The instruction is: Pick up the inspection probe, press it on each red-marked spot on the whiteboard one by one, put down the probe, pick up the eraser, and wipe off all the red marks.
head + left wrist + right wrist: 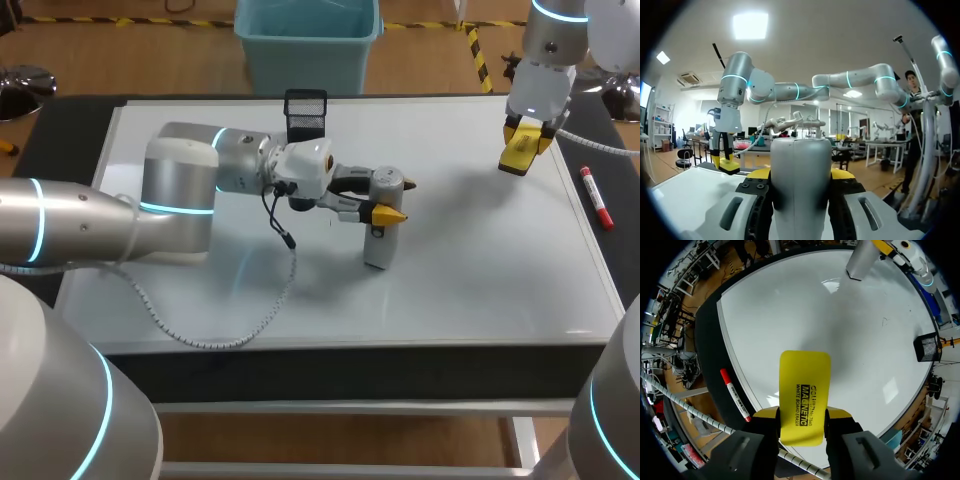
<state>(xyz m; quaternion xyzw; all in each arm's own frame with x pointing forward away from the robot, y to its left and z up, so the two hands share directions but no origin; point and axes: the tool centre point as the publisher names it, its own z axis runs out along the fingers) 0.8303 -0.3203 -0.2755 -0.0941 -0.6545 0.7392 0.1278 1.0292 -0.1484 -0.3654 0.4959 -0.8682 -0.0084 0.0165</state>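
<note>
Left tool clenched on inspection probe, upright on whiteboard. Right tool grips eraser aloft. 1 small mark visible, so prob. before the wiping — probe not yet set down.

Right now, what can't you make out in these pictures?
Probe base: left wrist view, cut off at the edge, between the left fingers.
Red marks: only one small mark discernible on the whiteboard in the head view; any under the probe is hidden.
Eraser underside: turned away in the right wrist view.

glossy whiteboard, matt grey probe
</note>
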